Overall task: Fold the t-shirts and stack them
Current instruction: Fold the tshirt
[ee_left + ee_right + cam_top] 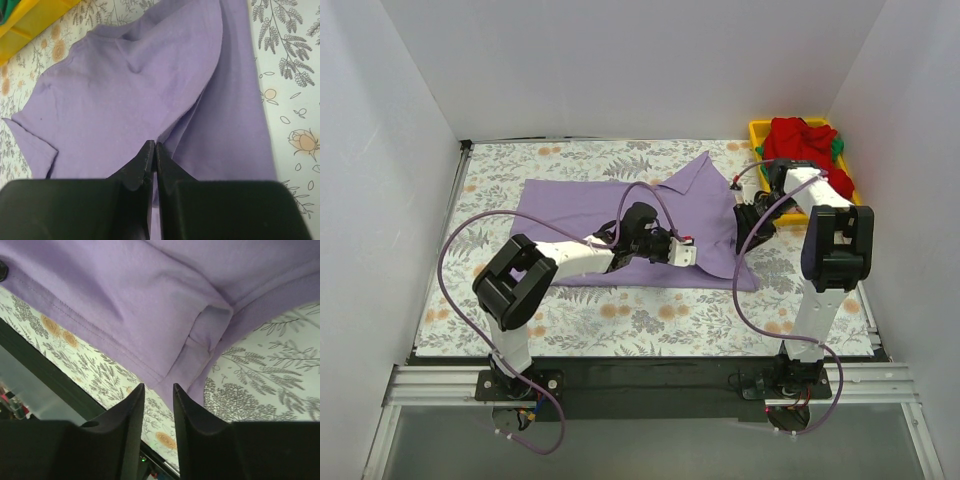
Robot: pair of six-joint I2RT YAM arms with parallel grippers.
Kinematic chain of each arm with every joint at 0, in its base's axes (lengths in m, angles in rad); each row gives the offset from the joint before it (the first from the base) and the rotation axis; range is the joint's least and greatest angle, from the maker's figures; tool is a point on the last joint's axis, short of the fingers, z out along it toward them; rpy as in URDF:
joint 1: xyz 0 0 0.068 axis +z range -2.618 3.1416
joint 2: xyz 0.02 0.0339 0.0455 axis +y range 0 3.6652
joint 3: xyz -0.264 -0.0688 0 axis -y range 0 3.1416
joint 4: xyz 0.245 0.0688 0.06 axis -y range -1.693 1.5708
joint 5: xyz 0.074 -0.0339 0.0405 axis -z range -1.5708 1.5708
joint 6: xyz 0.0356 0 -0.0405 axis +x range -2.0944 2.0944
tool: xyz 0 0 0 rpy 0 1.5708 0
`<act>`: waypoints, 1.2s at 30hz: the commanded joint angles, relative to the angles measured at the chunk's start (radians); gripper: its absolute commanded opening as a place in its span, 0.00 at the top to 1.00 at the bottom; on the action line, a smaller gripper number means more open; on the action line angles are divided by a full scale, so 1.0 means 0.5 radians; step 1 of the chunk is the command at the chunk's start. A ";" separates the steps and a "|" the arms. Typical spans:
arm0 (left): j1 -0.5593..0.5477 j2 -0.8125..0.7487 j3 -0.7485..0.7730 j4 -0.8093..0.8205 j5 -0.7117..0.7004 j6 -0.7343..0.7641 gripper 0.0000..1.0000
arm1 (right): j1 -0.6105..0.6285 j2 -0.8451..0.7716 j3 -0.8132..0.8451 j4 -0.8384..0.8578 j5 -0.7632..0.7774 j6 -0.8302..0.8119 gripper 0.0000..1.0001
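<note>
While the lavender t-shirt (590, 205) lies spread left to right on the floral cloth (620, 310), our left gripper (151, 146) sits closed over its middle and our right gripper (158, 387), jaws slightly apart, is nearer its right edge.

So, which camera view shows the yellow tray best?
The top external view: the yellow tray shows most of its rim at the far right, with the red shirt heaped inside. The left wrist view catches only one corner of it, beyond the lavender shirt. The right wrist view does not show it.
</note>
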 commanded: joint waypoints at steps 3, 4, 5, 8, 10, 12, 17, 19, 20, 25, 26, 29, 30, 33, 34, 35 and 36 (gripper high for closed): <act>-0.013 -0.002 0.029 0.004 0.074 -0.010 1.00 | -0.011 -0.077 -0.178 -0.121 -0.001 -0.047 0.54; -0.013 -0.002 0.023 0.004 0.074 -0.007 1.00 | -0.011 -0.090 -0.215 -0.127 -0.013 -0.053 0.54; -0.013 -0.005 0.026 0.004 0.074 -0.004 1.00 | -0.008 -0.102 -0.279 -0.133 -0.026 -0.053 0.54; -0.013 -0.002 0.019 0.004 0.074 -0.001 1.00 | -0.008 -0.121 -0.374 -0.112 -0.050 -0.050 0.54; -0.016 0.002 0.022 0.004 0.077 -0.010 1.00 | -0.011 -0.114 -0.399 -0.085 -0.053 -0.032 0.56; -0.016 0.002 0.026 0.004 0.080 -0.025 1.00 | -0.008 -0.111 -0.414 -0.017 -0.035 -0.008 0.57; -0.016 -0.008 0.016 0.007 0.068 -0.029 1.00 | 0.001 -0.059 -0.396 0.090 0.005 0.072 0.57; -0.016 -0.014 0.010 0.007 0.068 -0.025 1.00 | 0.007 -0.026 -0.393 0.112 -0.013 0.085 0.57; -0.016 -0.014 0.004 0.010 0.065 -0.025 1.00 | 0.008 -0.007 -0.393 0.112 -0.026 0.088 0.57; -0.016 -0.020 0.001 0.010 0.047 -0.044 1.00 | 0.035 0.005 -0.417 0.115 -0.093 0.106 0.61; -0.016 -0.023 -0.005 0.013 0.044 -0.047 1.00 | 0.038 -0.004 -0.433 0.121 -0.093 0.103 0.61; -0.016 -0.035 -0.027 0.025 0.047 -0.044 1.00 | 0.047 -0.001 -0.463 0.133 -0.087 0.103 0.62; -0.016 -0.041 -0.039 0.025 0.050 -0.041 1.00 | 0.044 0.011 -0.466 0.143 -0.075 0.103 0.62; -0.016 -0.045 -0.045 0.031 0.047 -0.044 1.00 | 0.047 0.014 -0.464 0.182 -0.062 0.112 0.64; -0.016 -0.048 -0.048 0.031 0.047 -0.047 1.00 | 0.054 0.020 -0.460 0.183 -0.062 0.115 0.65; -0.016 -0.048 -0.051 0.031 0.047 -0.047 1.00 | 0.054 0.027 -0.454 0.183 -0.059 0.115 0.68; -0.016 -0.051 -0.048 0.031 0.047 -0.050 1.00 | 0.054 0.027 -0.454 0.186 -0.062 0.112 0.72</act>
